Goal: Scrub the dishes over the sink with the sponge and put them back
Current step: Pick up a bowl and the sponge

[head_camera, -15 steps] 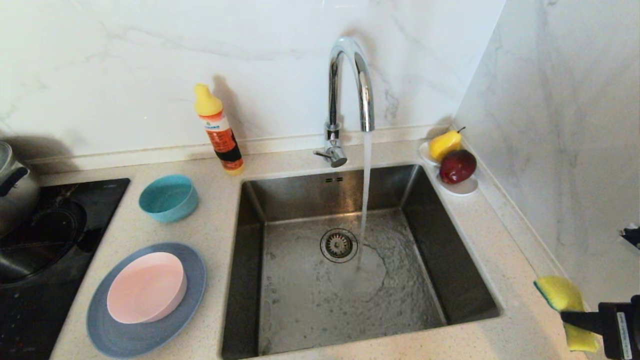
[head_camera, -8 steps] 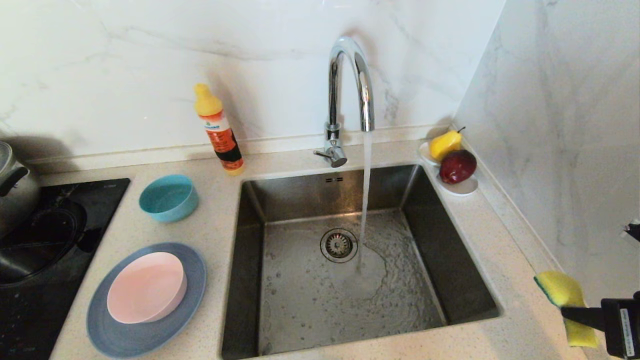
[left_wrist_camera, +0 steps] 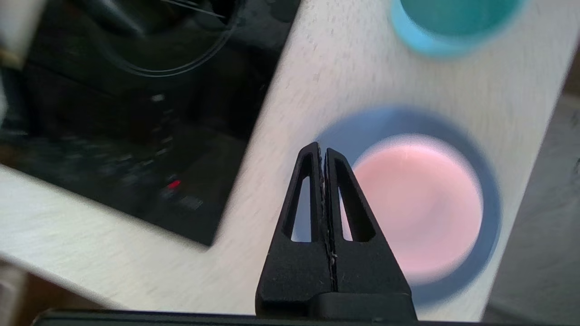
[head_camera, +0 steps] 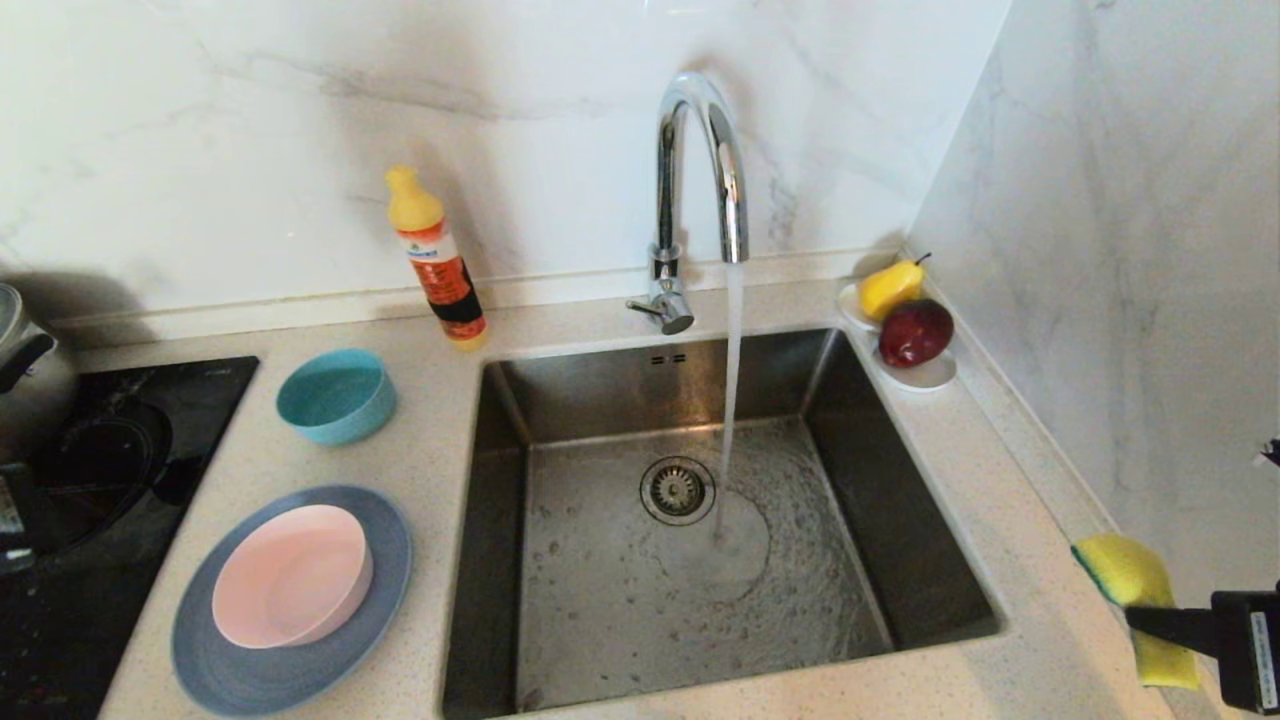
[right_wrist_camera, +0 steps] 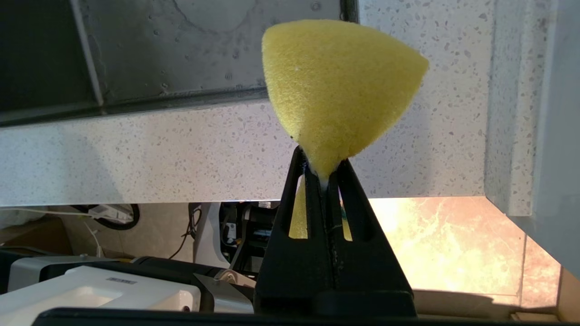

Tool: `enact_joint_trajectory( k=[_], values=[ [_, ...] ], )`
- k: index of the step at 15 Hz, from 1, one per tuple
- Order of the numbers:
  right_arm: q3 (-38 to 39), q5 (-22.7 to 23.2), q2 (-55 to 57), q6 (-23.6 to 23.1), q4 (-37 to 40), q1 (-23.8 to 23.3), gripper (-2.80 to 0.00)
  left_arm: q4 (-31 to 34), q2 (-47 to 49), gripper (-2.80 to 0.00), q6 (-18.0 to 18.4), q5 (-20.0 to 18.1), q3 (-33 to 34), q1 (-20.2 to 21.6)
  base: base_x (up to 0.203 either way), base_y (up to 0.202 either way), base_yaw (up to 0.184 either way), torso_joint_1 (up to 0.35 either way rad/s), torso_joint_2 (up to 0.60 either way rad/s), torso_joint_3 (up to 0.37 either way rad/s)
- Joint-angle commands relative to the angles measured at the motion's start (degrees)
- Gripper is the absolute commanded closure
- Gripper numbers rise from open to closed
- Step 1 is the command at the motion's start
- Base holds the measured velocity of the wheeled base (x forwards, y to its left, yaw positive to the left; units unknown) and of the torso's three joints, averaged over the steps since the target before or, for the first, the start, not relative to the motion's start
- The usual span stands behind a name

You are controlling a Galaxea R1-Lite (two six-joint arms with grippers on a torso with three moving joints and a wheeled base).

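Note:
The sink (head_camera: 890, 470) has water running from the curved chrome tap (head_camera: 700, 170). Left of it a teal bowl (head_camera: 335, 395) stands on the counter. Nearer, a pink bowl (head_camera: 292, 575) sits on a slate-blue plate (head_camera: 205, 650). My left gripper (left_wrist_camera: 321, 147) is shut and empty. It hovers over the cooktop, left of the plate and the pink bowl (left_wrist_camera: 414, 203), with the teal bowl (left_wrist_camera: 448, 27) beyond. My right gripper (head_camera: 1140, 618) is at the counter's near right corner, shut on the yellow sponge (head_camera: 1130, 585). The wrist view shows the sponge (right_wrist_camera: 337, 86) pinched in that gripper (right_wrist_camera: 321, 170).
An orange detergent bottle (head_camera: 435, 260) stands behind the sink's left corner. A black cooktop (head_camera: 100, 480) with a steel pot (head_camera: 20, 370) lies far left. A white saucer (head_camera: 925, 375) with a pear and an apple sits back right, against the marble side wall (head_camera: 1120, 250).
The right gripper with the sponge has barely moved. A dark part has appeared at the left edge over the cooktop. The dishes have not moved.

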Motion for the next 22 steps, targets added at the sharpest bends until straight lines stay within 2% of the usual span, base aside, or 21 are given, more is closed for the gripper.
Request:
enact_joint_trajectory(
  k=[1,4,8,9,11,12,16,22],
  values=[
    [-0.13,-0.01,-0.13,0.1,0.09,0.01,0.0,0.39,15.12,0.0,-2.31,-5.75,-7.52,5.67,0.0,0.0,0.0,0.0,0.0,0.0],
    [0.19,0.8,0.06,0.1,-0.25,0.01,0.0,0.54,23.1,0.0,-4.32,-10.49,-14.72,7.47,0.0,0.0,0.0,0.0,0.0,0.0],
    [0.49,1.66,-0.1,0.1,-0.17,0.01,0.0,1.03,29.82,0.0,-4.79,-16.28,-21.34,7.64,0.0,0.0,0.0,0.0,0.0,0.0],
    [0.4,1.66,-0.11,0.1,-0.26,0.01,0.0,1.14,31.21,-2.8,-4.68,-17.63,-22.96,7.65,0.0,0.0,0.0,0.0,0.0,0.0],
    [0.49,1.83,-0.2,0.1,-0.35,0.01,0.0,0.84,32.03,-2.8,-4.86,-23.97,-24.81,7.65,0.0,0.0,0.0,0.0,0.0,0.0],
    [0.58,2.02,-0.25,0.1,-0.35,0.01,0.0,0.72,32.66,-2.8,-4.91,-24.8,-25.75,7.65,0.0,0.0,0.0,0.0,0.0,0.0],
    [0.93,3.07,-0.2,0.18,-0.52,0.01,0.0,0.51,38.01,-2.8,-4.99,-24.74,-29.39,7.57,0.0,0.0,0.0,0.0,0.0,0.0],
    [0.93,3.42,-0.03,0.27,-0.52,0.01,0.0,0.2,46.57,-2.8,-5.65,-22.27,-34.46,6.44,0.0,0.0,0.0,0.0,0.0,0.0]
  ],
)
